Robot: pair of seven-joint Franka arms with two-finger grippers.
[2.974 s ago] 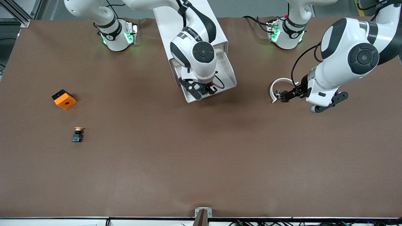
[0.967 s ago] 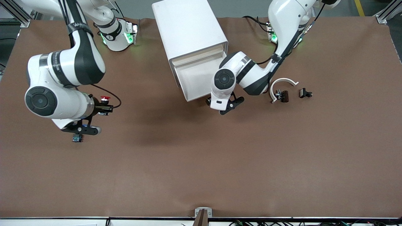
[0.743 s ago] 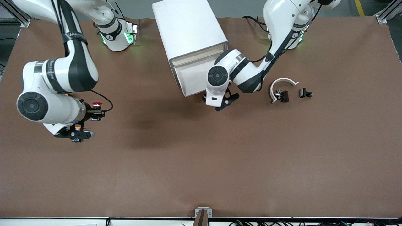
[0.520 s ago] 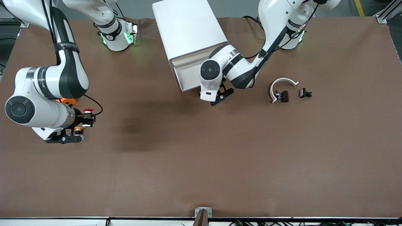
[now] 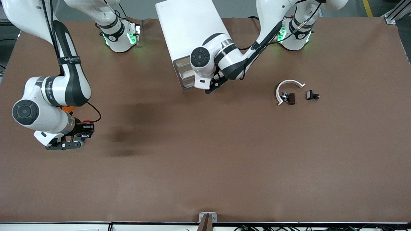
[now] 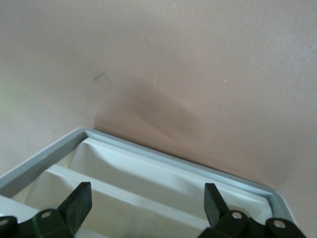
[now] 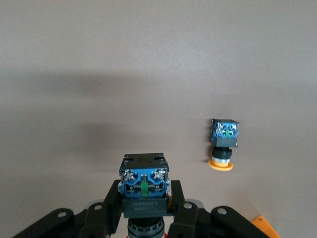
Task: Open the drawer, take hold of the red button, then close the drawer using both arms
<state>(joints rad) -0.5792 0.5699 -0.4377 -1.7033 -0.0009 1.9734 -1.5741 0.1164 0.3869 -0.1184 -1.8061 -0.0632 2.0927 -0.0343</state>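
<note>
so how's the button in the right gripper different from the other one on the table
The held button has a red cap; the loose button has an orange one. The held button is clamped in the right gripper above the table; the loose button lies on its side on the table, untouched. Both have a blue base.

Right gripper [image 7: 143, 210] is clamped on the button [image 7: 144, 191], blue base with metal screw terminals facing the camera and pinched between the black fingers [image 7: 110, 206]; only a sliver of its red cap shows. On the brown table [image 7: 99, 59] near it lies the orange-capped button [image 7: 223, 144] on its side, apart from the gripper. A corner of the orange block [image 7: 262, 227] shows at the frame edge just beside the gripper's finger.
</note>
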